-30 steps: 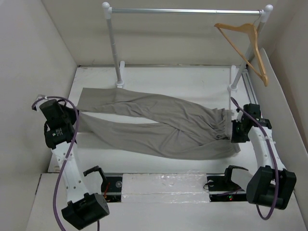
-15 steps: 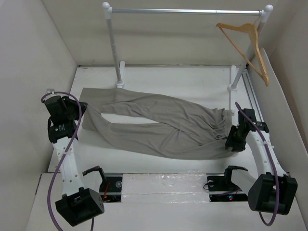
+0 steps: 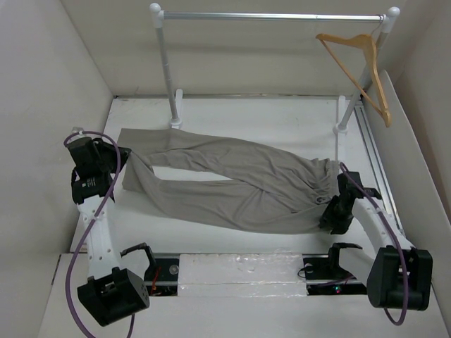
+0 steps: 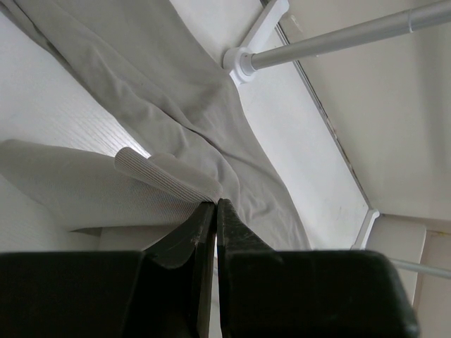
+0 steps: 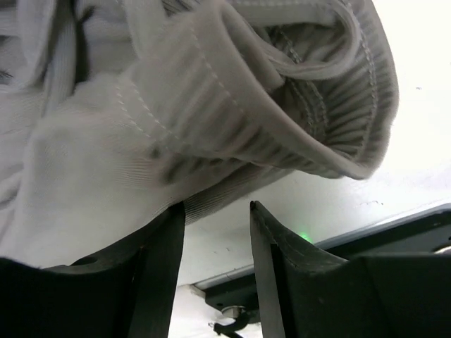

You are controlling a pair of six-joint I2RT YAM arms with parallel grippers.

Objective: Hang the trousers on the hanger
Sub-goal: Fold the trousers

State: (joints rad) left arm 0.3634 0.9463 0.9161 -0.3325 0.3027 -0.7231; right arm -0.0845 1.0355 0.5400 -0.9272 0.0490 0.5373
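The grey-beige trousers point(image 3: 239, 179) lie flat across the table, legs to the left and waistband to the right. The tan wooden hanger point(image 3: 363, 67) hangs by its hook at the right end of the rail, far from both grippers. My left gripper point(image 3: 121, 163) is at the end of the near leg. In the left wrist view it point(image 4: 215, 203) is shut, with the ribbed cuff point(image 4: 169, 179) pinched at its tips. My right gripper point(image 3: 331, 215) is at the near corner of the waistband. In the right wrist view it point(image 5: 215, 205) is open, with the waistband point(image 5: 232, 120) beyond its fingertips.
A silver rail point(image 3: 275, 15) on white posts point(image 3: 169, 70) spans the back of the table; a post base shows in the left wrist view point(image 4: 243, 60). White walls close in the left and right sides. A white and black bar with the arm bases point(image 3: 239, 271) runs along the near edge.
My left gripper has moved right and inward, dragging the near leg's end with it. My right gripper has slid toward the near edge along the waistband.
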